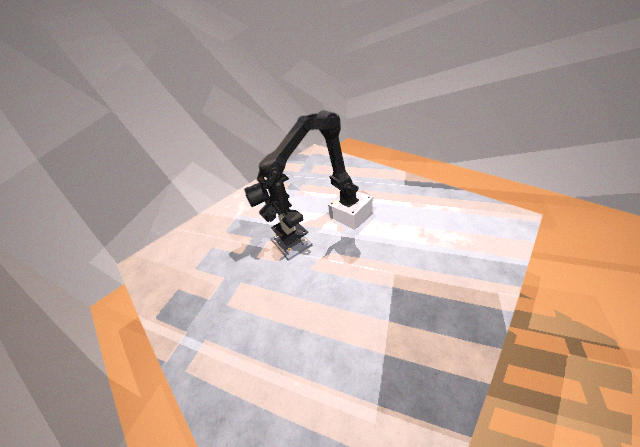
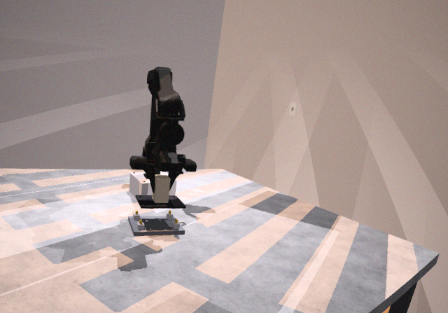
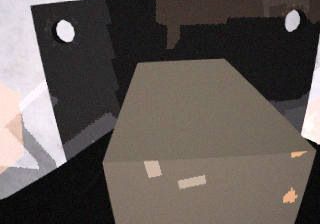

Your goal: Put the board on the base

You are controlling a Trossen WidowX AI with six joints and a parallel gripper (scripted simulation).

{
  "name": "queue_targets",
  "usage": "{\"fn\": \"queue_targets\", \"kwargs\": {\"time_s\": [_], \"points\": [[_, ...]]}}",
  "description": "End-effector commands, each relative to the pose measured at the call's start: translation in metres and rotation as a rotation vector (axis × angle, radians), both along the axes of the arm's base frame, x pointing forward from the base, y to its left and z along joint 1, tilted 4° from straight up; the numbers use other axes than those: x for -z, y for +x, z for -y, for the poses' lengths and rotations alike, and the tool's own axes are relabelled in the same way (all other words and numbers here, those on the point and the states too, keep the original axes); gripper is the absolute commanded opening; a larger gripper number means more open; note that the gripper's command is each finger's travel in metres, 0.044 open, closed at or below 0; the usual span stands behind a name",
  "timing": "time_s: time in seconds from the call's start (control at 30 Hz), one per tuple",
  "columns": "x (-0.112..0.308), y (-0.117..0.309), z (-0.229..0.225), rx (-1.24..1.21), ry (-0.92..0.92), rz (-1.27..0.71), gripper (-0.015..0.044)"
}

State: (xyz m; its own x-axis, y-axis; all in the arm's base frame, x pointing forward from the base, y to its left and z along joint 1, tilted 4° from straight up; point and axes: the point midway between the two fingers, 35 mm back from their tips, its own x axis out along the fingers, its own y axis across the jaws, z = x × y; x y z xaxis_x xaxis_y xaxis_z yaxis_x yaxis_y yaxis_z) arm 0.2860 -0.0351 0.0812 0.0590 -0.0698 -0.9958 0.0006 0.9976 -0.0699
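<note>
My gripper (image 1: 287, 222) (image 2: 162, 184) is shut on the handle (image 2: 161, 190) (image 3: 175, 109) of the black board. The board (image 1: 299, 233) (image 2: 177, 202) (image 3: 80, 74) hangs roughly level, handle side up, a little above the grey base (image 1: 302, 249) (image 2: 159, 232) and apart from it. The base stands on the table, with its gold-pinned posts up; a front gold pin (image 2: 141, 222) shows below the board. Two corner holes show in the wrist view, one hole (image 3: 65, 31) at left and one hole (image 3: 292, 21) at right. Exact alignment of holes and pins cannot be told.
The arm's white mounting box (image 1: 351, 212) (image 2: 135, 185) stands behind the base in the exterior view. The patterned table (image 1: 305, 339) (image 2: 239, 251) has its edge far off at the right in that view. Shadows of the arm fall around the base.
</note>
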Motion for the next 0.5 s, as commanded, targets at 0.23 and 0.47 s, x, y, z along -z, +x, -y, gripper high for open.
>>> {"fn": "queue_targets", "kwargs": {"time_s": [0.23,0.47], "points": [[-0.0004,0.0002,0.0044,0.005,0.000,0.001,0.0000],[-0.0002,0.0003,0.0046,0.005,0.000,0.001,0.0000]]}}
